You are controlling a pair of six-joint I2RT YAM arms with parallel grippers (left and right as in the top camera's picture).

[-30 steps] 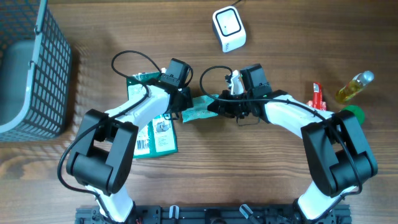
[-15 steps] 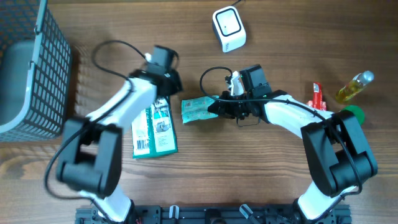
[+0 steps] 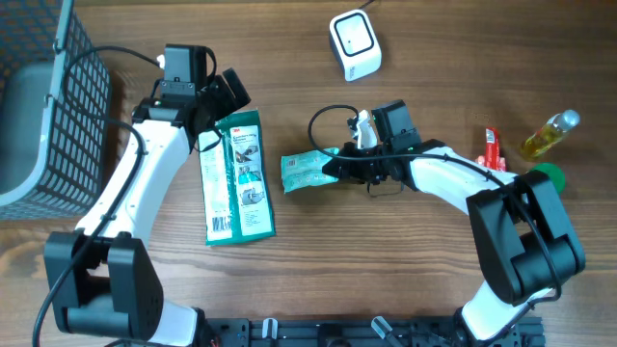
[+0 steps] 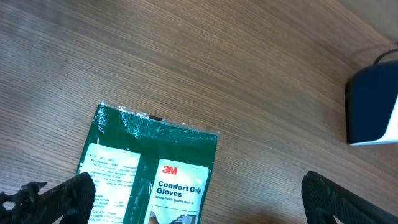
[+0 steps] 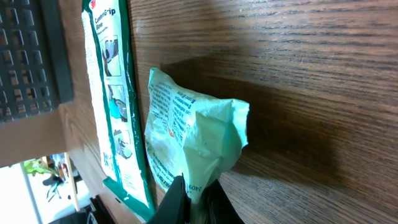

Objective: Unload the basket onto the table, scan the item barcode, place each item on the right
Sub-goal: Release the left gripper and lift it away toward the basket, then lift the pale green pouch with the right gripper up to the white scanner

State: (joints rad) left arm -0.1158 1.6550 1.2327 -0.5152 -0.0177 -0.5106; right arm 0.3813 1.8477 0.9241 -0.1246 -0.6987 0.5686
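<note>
I am holding my left arm stretched toward the far left, with the left gripper (image 3: 220, 108) hovering, fingers spread wide, over the top edge of the flat, glossy green glove packet (image 3: 236, 178). My right gripper (image 3: 333, 167) is pointing leftward and pinching one end of the crumpled pale-green pouch (image 3: 301, 172) at the centre of the wood-grain table (image 3: 386, 270), well apart from the rounded white scanner (image 3: 355, 43).

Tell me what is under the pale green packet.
Wooden table shows around the packet, pinched by the right gripper. The spot directly below it is covered.
</note>
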